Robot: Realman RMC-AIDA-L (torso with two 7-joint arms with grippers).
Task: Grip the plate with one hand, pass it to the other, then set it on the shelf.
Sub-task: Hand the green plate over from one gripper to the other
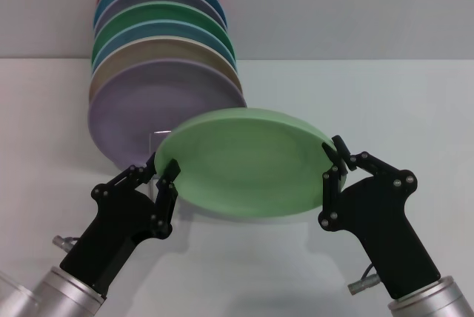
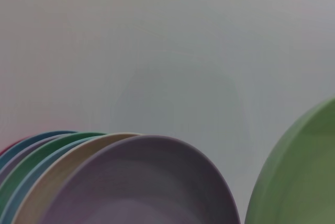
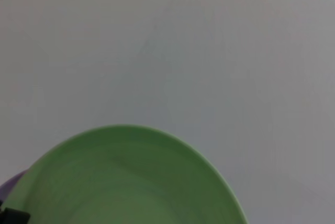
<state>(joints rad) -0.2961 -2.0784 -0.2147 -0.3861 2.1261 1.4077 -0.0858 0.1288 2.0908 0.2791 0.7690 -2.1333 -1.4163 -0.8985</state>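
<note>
The pale light-green plate hangs tilted in the air above the table, between my two grippers. My left gripper is closing on its left rim, one finger in front and one behind. My right gripper is shut on its right rim, one finger above and one below. The plate also shows in the left wrist view and the right wrist view. Of the wire shelf only a small upright loop shows, just behind the plate's left edge.
Several coloured plates stand on edge in a row at the back left, with a lavender plate in front and a darker green plate further back. The lavender plate also shows in the left wrist view. The white table extends to the right.
</note>
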